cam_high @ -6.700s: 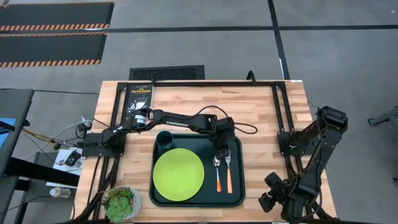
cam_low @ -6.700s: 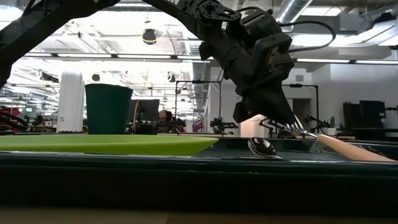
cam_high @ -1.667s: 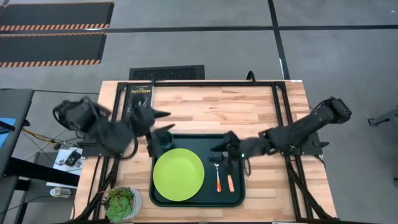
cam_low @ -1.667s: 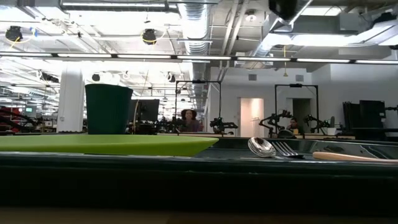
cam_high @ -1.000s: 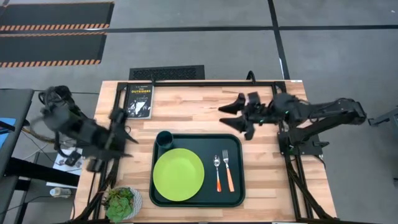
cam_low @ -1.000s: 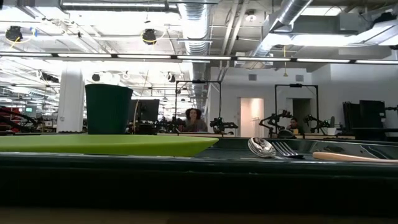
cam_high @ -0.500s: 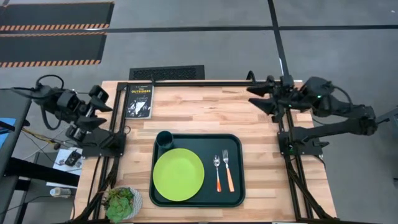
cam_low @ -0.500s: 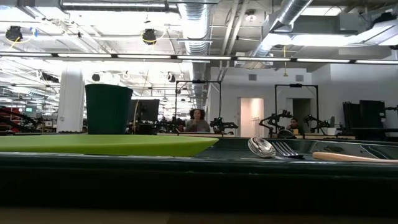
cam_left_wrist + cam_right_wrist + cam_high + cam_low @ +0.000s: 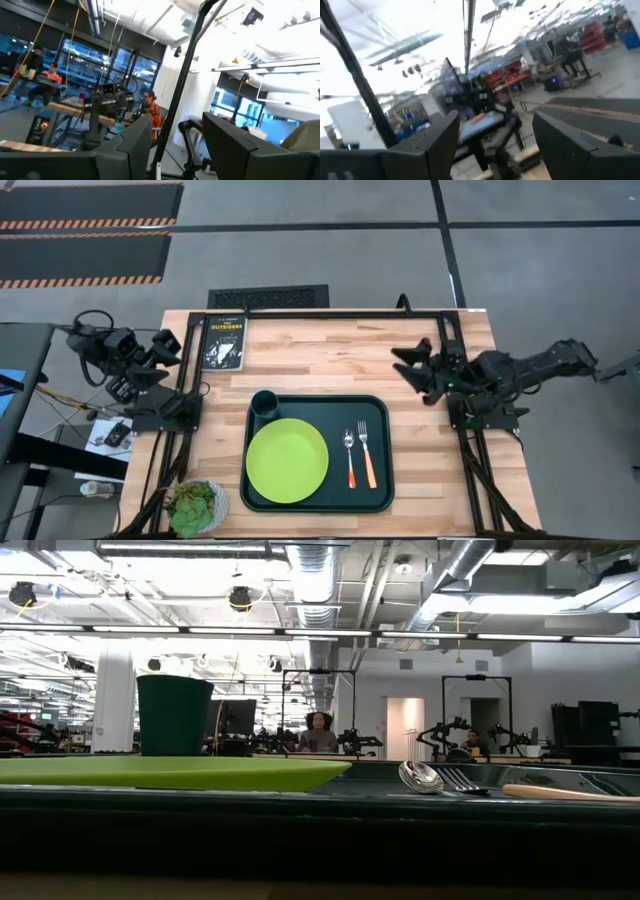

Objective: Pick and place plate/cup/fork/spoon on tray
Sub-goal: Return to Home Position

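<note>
Toward the tabletop's (image 9: 330, 365) near edge sits the tray (image 9: 316, 402), and everything the task names already lies inside it. The plate (image 9: 287, 461) fills its left half. The cup (image 9: 264, 404) stands in its far-left corner, just beside the plate; whether they touch I cannot tell. The spoon (image 9: 349, 442) and fork (image 9: 364, 438) lie side by side toward its right edge, handles pointing at the near rim. It reads as a finished place setting, so I judge nothing is left to carry.

That would explain the arms. The left arm (image 9: 125, 358) hangs outside the tabletop's left edge near the far-left corner, and the right arm (image 9: 510, 368) reaches in over the right edge, both well apart from the tray. The left jaws and the right jaws are released, with nothing between them. The overhead view only hints at this, while each wrist view shows its dark fingers (image 9: 127, 145) parted, with only the room beyond.

The level view adds what the overhead one cannot: the cup upright, the plate flat, the spoon's bowl and the fork's tines resting low in the tray. Neither arm appears in it.
</note>
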`<state>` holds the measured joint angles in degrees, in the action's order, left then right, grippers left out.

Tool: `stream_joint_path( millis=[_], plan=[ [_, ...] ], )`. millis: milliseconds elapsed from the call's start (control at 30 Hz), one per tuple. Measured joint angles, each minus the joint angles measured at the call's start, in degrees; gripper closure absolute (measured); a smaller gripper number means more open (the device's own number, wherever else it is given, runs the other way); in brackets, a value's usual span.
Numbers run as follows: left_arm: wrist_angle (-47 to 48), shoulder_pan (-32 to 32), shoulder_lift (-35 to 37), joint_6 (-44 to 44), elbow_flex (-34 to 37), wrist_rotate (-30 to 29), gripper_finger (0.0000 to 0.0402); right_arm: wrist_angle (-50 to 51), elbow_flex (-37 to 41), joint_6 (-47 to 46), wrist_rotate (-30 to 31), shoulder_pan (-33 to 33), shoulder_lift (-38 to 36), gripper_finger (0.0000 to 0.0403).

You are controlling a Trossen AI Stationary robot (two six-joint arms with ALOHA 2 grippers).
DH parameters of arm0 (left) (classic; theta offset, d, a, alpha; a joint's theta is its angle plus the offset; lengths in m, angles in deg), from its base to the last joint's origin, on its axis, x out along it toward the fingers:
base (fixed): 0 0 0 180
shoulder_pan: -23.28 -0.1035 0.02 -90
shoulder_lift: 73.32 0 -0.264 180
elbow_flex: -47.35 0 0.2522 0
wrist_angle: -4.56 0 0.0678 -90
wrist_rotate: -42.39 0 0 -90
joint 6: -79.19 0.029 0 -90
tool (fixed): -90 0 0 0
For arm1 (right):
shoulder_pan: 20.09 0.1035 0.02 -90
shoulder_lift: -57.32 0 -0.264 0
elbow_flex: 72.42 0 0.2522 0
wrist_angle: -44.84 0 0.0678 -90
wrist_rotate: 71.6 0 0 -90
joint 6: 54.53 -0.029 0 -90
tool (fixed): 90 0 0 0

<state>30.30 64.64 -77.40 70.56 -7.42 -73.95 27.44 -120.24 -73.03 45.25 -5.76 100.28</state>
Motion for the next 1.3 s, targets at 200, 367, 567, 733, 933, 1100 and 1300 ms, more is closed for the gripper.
stream_joint_path(
  millis=[200,367,567,733,933,1100,1300],
  plan=[
    [1.6,0.0,3.8,-0.4,3.7,-1.4,0.0236,11.4,-0.1,0.7,0.0,-0.7,-10.6,0.0127],
    [4.7,0.0,3.9,-2.6,4.2,-2.1,0.0236,24.0,-0.1,0.0,-2.0,-2.5,-21.3,0.0127],
    [4.2,0.0,3.9,-4.2,8.2,-2.8,0.0236,27.5,4.9,-1.9,-0.4,-1.9,-26.6,0.0127],
    [0.0,0.0,3.9,-4.8,12.7,-3.7,0.0236,22.3,14.5,-5.8,0.7,-2.2,-29.8,0.0127],
    [-2.8,0.0,3.9,-6.8,17.6,-3.5,0.0236,11.0,25.8,-7.9,0.7,-2.1,-33.6,0.0127],
    [-4.6,0.0,3.9,-8.6,22.1,-4.6,0.0236,6.8,31.0,-8.6,0.4,-1.9,-35.7,0.0127],
    [-7.5,0.0,4.0,-11.6,27.7,-7.9,0.0236,6.7,33.6,-9.4,0.5,-2.0,-38.2,0.0127]
  ],
)
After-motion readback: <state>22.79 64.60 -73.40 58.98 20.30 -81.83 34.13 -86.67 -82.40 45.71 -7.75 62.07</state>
